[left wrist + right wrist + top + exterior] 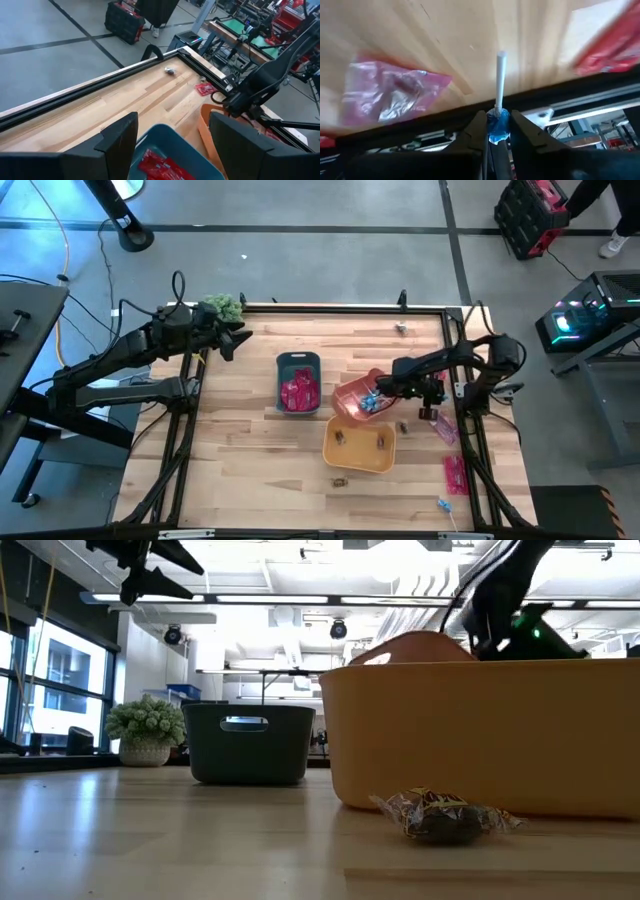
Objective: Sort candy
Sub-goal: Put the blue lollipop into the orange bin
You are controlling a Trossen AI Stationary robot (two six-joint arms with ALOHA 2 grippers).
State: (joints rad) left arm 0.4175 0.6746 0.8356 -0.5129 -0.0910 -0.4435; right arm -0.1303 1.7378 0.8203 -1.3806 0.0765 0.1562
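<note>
Holding a lollipop beside the orange bin

Right gripper [495, 131] pinches a blue-headed lollipop [497, 125] by its head, white stick poking out, beside the tilted orange bin [350, 395] near the table's right edge [470, 395]. Bare wood lies open toward the left – the left gripper [172, 145] hangs spread to the left of the blue bin [298, 363] of red packets [298, 393]

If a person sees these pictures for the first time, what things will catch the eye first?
First, three bins in the middle of the table: a grey-blue bin full of pink-red packets, an orange bin and a yellow bin. Next, the right gripper, its jaws shut on a blue-headed lollipop, beside the orange bin. The left gripper waits open near the green plant ball.
</note>
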